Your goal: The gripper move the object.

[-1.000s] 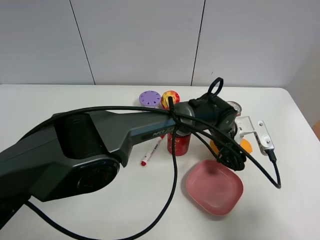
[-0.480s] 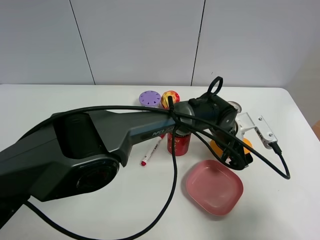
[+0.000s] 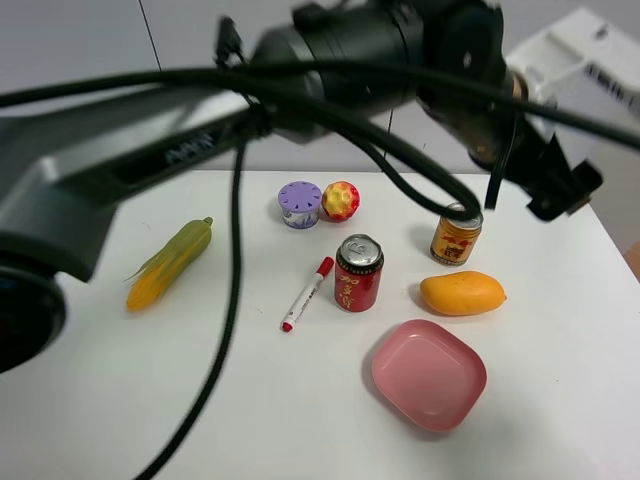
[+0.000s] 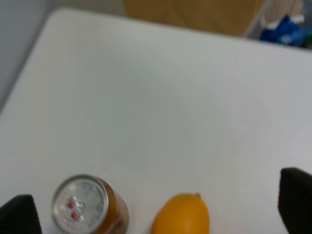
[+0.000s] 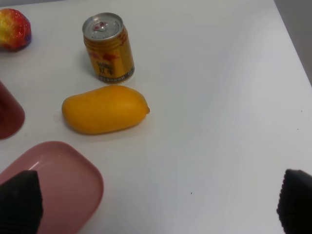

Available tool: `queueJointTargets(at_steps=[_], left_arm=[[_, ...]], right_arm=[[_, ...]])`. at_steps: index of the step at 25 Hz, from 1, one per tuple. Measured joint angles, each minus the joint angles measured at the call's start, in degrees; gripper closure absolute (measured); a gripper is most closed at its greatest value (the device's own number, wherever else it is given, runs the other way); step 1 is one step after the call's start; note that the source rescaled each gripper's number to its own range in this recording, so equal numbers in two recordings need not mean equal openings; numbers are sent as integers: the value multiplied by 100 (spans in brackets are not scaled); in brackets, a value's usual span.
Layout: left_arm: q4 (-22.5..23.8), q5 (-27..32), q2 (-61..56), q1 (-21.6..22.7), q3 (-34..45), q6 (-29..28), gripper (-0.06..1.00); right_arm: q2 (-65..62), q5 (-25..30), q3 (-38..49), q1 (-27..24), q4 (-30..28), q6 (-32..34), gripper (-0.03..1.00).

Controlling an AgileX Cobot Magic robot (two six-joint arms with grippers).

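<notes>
"Mango [image 3: 462, 293] position?"
"Lying on the white table [image 3: 600, 330], just beside the yellow can [image 3: 456, 238] and near the pink plate [image 3: 428, 375], with nothing touching it."
"Fingers?"
"Left gripper [image 4: 156, 195] spread wide and empty. Right gripper [image 5: 158, 197] likewise."

Blurred lettering on the arm [image 3: 185, 152] — perhaps "PiPER" — red can [image 3: 358, 278] print unreadable.

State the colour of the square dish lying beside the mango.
The dish is pink, seen best in the exterior high view.
</notes>
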Motion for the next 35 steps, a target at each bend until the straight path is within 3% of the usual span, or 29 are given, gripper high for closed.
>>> queueJointTargets(at_steps=[4,6,9,14,19,23,28,35], left_arm=[[732,203,-382,457,-8,-520,-4],[1215,398,-521,827,-8,-788,-4],[1578,622,-772,1562,-8,-985,-4],[1606,911,-1298,2817,-8,-1020,-4],[1298,1338,-1638,4103,-8,-994,-4],[1248,1686,-1908,4891,218,-780,-4],[1085,1550,-2729,5423,1483,-695,-4],[931,839,-4861,5624,4302,-694,-4]], right_arm=[[0,0,0,0,0,0,-3],[0,0,0,0,0,0,-3],[0,0,0,0,0,0,-3],[0,0,0,0,0,0,-3],[0,0,0,0,0,0,-3],[0,0,0,0,0,0,-3],[0,0,0,0,0,0,-3],[0,0,0,0,0,0,-3]])
